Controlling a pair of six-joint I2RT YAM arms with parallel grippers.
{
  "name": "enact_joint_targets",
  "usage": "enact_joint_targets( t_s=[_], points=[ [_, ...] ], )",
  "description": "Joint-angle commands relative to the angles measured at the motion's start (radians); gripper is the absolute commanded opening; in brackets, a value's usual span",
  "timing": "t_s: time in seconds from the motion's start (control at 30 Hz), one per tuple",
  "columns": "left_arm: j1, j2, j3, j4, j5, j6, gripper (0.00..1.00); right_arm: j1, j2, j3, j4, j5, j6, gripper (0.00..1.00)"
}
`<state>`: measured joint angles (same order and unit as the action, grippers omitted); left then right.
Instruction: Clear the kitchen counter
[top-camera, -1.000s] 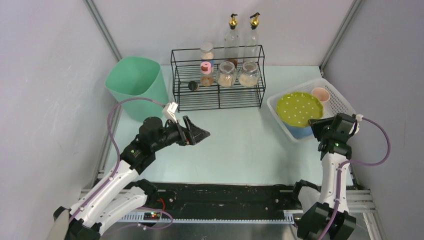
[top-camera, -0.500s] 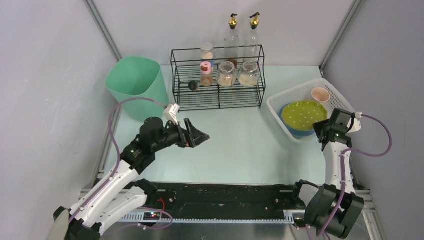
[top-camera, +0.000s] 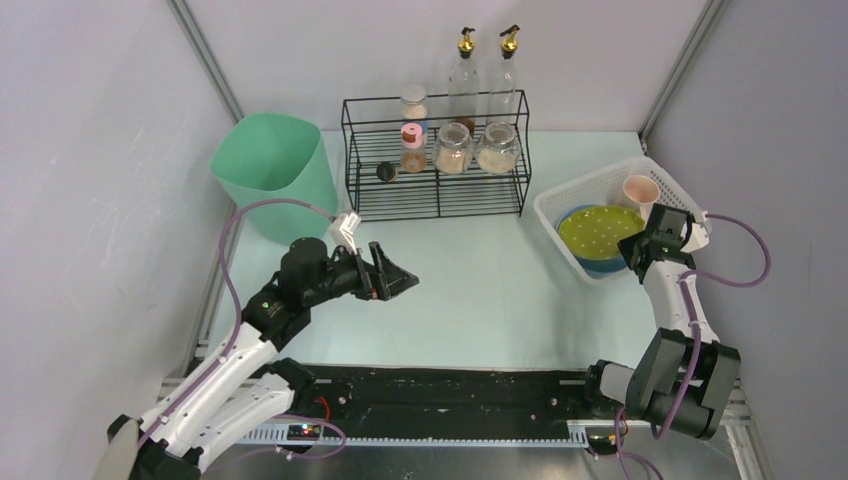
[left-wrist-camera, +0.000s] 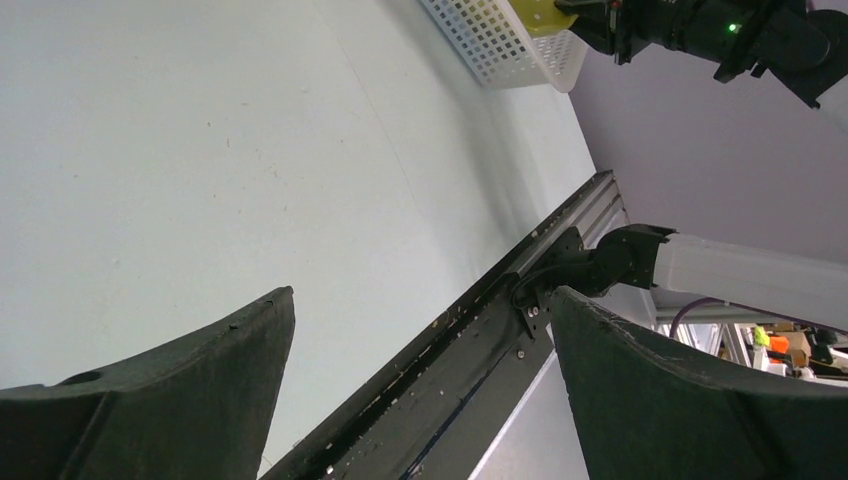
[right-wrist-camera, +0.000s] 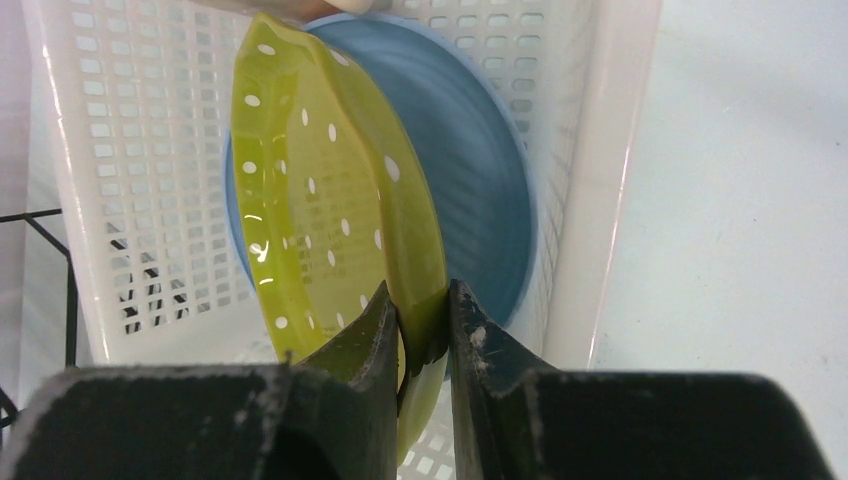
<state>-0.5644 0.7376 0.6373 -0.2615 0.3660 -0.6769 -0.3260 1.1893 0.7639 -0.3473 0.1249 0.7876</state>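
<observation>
Now the green plate (right-wrist-camera: 330, 200) is being pinched by its rim between the nearly closed fingers of the right gripper (right-wrist-camera: 420, 320), and is being held tilted on edge over the blue plate (right-wrist-camera: 490, 200) inside the basket (right-wrist-camera: 600, 150). By the look of it, the plate is being set down there. The tilt should be flattened and the rim lowered onto the blue plate before the pinch is released, so that nothing is knocked against the cup (top-camera: 640, 188). The left gripper (left-wrist-camera: 420, 300) is being held spread wide, with nothing in it, above the counter (top-camera: 480, 290), whose pale mint top is showing bare between the arms. A rack (top-camera: 435, 200) of jars and a green bin (top-camera: 270, 165) are standing at the back, and the cell is being closed in by plain grey walls.
</observation>
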Motion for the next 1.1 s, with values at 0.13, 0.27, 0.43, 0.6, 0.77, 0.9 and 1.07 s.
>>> enact_joint_targets(
  t_s=[0.13,0.27,0.43,0.6,0.77,0.9,1.07],
  points=[
    [0.005,-0.014,-0.009,0.006,0.020,0.028,1.00,0.009,0.046,0.076,0.160,0.021,0.022,0.03],
    [0.005,-0.014,-0.014,0.004,0.019,0.028,1.00,0.007,0.078,0.076,0.154,0.005,0.013,0.24],
    [0.005,-0.013,-0.014,0.005,0.024,0.025,1.00,0.004,0.133,0.096,0.138,-0.056,-0.011,0.47],
    [0.005,-0.018,-0.016,0.005,0.027,0.026,1.00,0.008,0.237,0.163,0.050,-0.092,-0.032,0.57],
    [0.005,-0.020,-0.019,0.006,0.029,0.025,1.00,0.016,0.241,0.169,0.030,-0.108,-0.046,0.60],
    [0.006,-0.020,-0.018,0.006,0.036,0.025,1.00,0.031,0.234,0.216,-0.055,-0.083,-0.093,0.61],
    [0.005,-0.023,-0.016,0.006,0.046,0.023,1.00,0.039,0.244,0.269,-0.146,-0.025,-0.150,0.61]
  ],
)
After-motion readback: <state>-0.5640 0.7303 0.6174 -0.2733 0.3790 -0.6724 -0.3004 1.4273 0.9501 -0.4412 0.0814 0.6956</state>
